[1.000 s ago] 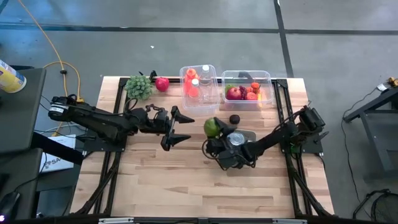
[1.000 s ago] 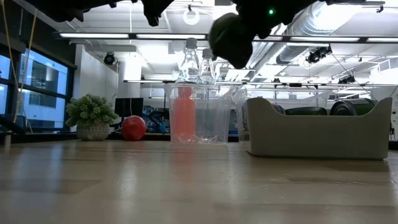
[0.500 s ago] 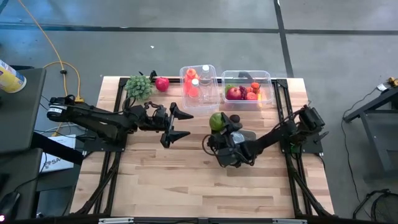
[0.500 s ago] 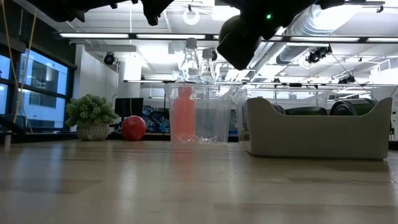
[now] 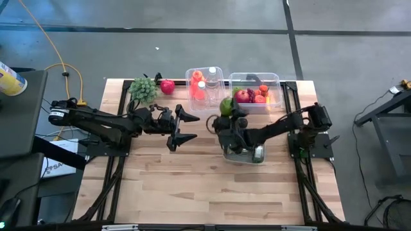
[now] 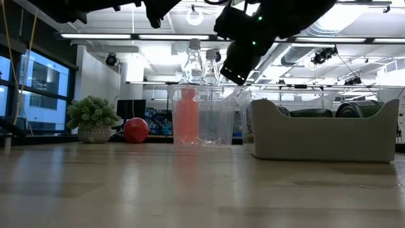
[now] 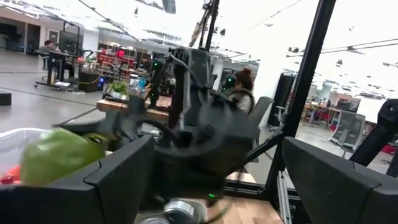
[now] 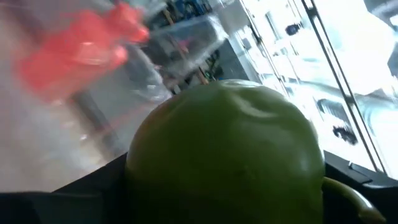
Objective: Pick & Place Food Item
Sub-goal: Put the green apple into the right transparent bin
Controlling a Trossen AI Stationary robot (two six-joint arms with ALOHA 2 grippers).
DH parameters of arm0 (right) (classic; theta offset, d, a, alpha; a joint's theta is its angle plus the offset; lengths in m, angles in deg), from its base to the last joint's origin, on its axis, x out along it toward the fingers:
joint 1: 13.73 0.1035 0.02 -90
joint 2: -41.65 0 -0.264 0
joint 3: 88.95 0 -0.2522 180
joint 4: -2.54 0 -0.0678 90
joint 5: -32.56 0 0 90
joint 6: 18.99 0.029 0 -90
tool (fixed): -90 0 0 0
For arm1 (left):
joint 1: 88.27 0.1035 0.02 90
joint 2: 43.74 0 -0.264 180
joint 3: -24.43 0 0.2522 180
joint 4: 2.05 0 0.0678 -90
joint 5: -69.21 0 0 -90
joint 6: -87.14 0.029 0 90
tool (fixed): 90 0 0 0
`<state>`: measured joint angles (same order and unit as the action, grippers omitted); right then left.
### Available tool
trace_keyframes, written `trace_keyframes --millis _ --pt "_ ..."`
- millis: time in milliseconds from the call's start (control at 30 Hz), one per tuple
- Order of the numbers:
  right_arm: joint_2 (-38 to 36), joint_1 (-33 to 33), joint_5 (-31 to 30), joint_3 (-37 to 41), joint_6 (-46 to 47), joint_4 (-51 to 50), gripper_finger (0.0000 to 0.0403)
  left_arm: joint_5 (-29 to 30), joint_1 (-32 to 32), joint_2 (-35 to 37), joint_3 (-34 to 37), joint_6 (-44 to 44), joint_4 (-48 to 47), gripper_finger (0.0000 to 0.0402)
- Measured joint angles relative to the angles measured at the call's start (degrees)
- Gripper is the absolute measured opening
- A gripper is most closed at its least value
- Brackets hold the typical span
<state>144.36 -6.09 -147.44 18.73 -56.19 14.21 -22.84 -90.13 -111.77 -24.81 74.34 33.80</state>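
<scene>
Above mid-table, smooth rounded green fruit (image 5: pixel 226 106) grasped in right gripper (image 5: pixel 225 110) jaws, left gripper (image 5: pixel 184 128) jaws released

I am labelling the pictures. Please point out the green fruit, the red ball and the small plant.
green fruit (image 5: pixel 225 106), high view, its top surface.
red ball (image 5: pixel 167 86), high view, its middle.
small plant (image 5: pixel 144 88), high view, its foliage.

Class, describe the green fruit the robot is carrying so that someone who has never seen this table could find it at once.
Start at the wooden table and find the two clear bins along its far edge. Just in front of the fruit bin, the right gripper holds a green fruit above the table. It is the only green fruit held in the air; the red fruit lies in the bin.
</scene>
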Motion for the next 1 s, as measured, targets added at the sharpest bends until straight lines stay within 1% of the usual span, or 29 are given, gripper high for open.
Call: trace_keyframes --millis 67,233,467,567,767,1000 --pt "-0.39 -2.07 -0.09 0.00 0.21 0.32 0.0318 0.00 0.00 0.00 0.00 0.00 0.07 0.0342" --pt "-0.32 -7.91 0.01 0.00 1.07 0.30 0.0342 -0.02 -0.01 0.00 0.00 -0.02 -0.53 0.0342" --pt "-0.43 -15.22 -0.22 -0.04 1.24 0.31 0.0340 -0.11 -0.67 0.00 0.00 -2.46 -0.53 0.0342" --pt "-0.26 -17.27 0.12 0.00 0.86 -0.02 0.0343 -0.13 -1.49 0.00 0.00 -5.16 0.38 0.0342" --pt "-1.13 -17.25 0.13 0.02 1.06 0.41 0.0344 -0.11 -2.92 0.00 0.00 -4.71 0.66 0.0342" --pt "-7.34 -13.35 0.11 0.02 3.94 0.16 0.0342 -0.99 -3.32 0.00 0.00 -3.98 0.59 0.0342"
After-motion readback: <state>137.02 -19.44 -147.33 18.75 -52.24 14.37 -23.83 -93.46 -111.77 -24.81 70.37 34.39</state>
